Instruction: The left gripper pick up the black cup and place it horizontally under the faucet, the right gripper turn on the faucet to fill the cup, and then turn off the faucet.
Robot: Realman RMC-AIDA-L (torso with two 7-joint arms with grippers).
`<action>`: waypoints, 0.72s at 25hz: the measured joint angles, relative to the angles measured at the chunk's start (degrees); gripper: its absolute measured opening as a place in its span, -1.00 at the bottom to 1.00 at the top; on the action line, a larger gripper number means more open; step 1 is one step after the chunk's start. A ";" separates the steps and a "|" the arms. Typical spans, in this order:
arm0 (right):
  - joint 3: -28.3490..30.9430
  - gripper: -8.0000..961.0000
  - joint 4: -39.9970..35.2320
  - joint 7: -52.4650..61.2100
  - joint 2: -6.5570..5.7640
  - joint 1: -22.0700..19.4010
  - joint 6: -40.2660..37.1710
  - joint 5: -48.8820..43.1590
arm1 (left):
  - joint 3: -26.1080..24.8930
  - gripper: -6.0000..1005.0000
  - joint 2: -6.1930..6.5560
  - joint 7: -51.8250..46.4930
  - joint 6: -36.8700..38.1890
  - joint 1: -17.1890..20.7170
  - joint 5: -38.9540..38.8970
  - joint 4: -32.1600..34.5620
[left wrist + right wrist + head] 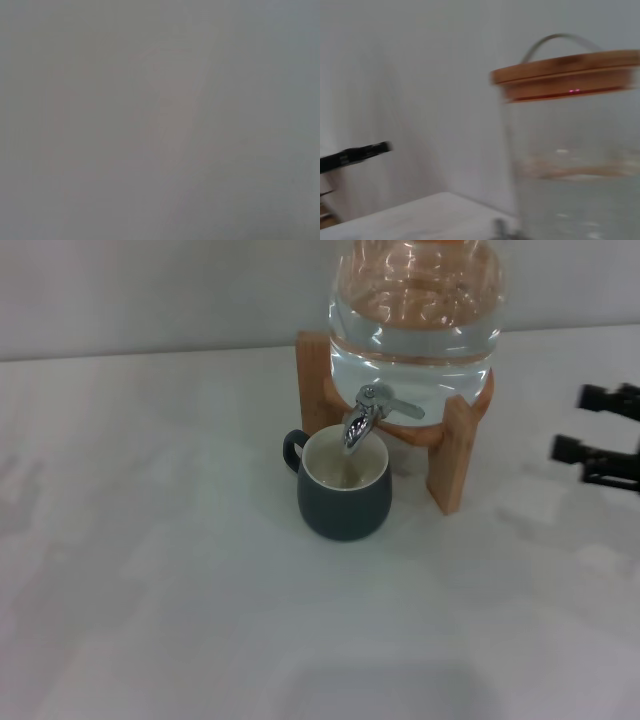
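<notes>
The black cup (344, 492) stands upright on the white table, cream inside showing, its handle toward the left. Its mouth sits right under the chrome faucet (364, 420), whose flat lever points to the right. I cannot tell whether water is running. The faucet is fitted to a clear water jar (415, 315) in a wooden stand (452, 455). My right gripper (585, 423) hovers at the right edge of the head view, well to the right of the stand, open and holding nothing. One of its black fingers (355, 155) shows in the right wrist view. The left gripper is out of view.
The jar's wooden lid (565, 75) and wire handle show at the right of the right wrist view. A grey wall runs behind the table (150, 570). The left wrist view shows only a plain grey surface.
</notes>
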 joint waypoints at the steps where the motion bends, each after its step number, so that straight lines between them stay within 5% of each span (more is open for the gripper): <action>1: -6.61 0.75 -2.31 0.26 0.01 -0.39 -2.15 2.53 | 0.01 -0.33 0.00 -0.01 0.03 0.05 0.00 0.01; 10: -25.18 0.75 -12.78 2.90 0.03 -2.31 -16.38 5.78 | 0.01 -0.33 -0.03 0.01 0.08 0.49 0.00 -0.03; 18: -34.00 0.75 -20.71 6.11 -0.04 -4.72 -26.17 5.34 | 0.01 -0.33 -0.09 0.38 0.26 0.66 0.00 -0.36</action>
